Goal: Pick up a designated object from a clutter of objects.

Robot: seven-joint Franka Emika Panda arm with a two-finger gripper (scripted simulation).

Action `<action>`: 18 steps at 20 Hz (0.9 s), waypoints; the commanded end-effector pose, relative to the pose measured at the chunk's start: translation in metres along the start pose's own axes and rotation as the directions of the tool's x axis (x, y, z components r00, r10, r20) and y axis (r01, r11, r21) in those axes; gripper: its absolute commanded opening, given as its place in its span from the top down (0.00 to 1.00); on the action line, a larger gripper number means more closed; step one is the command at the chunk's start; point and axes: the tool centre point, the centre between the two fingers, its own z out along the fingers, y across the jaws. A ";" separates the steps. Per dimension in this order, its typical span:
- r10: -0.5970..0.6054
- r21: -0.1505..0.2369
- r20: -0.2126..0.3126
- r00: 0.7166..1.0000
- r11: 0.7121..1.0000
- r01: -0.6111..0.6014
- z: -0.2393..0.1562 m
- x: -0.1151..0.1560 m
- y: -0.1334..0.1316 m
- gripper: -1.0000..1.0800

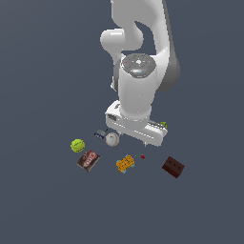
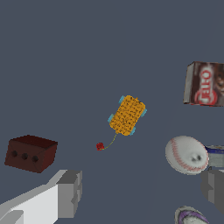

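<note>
The designated object, a flat orange block [image 2: 127, 115] with a grid pattern and cyan edging, lies flat on the dark floor; in the exterior view the orange block [image 1: 125, 163] sits in front of the arm. My gripper [image 2: 142, 192] hovers above the floor with its two grey fingers [image 2: 69, 192] spread wide and nothing between them. In the exterior view the gripper [image 1: 135, 136] hangs behind the block, apart from it. The clutter of objects surrounds it: a white baseball [image 2: 187, 154], a brown-red packet [image 2: 205, 84] and a dark red brick [image 2: 30, 153].
A yellow-green ball [image 1: 77, 145] lies at the exterior view's left, beside the packet [image 1: 88, 160]. The baseball [image 1: 112, 139] touches a small blue-grey item [image 1: 100, 134]. The brick [image 1: 173, 167] is at the right. A tiny red cube [image 2: 100, 146] sits near the block. A grey ball [image 2: 190, 216] is partly visible.
</note>
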 end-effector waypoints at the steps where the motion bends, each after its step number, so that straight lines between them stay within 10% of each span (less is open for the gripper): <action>1: 0.067 -0.002 0.000 0.998 0.998 -0.067 0.016 0.003 -0.002 0.04; 18: 0.440 -0.020 -0.013 0.898 0.898 -0.440 0.113 0.013 -0.004 0.04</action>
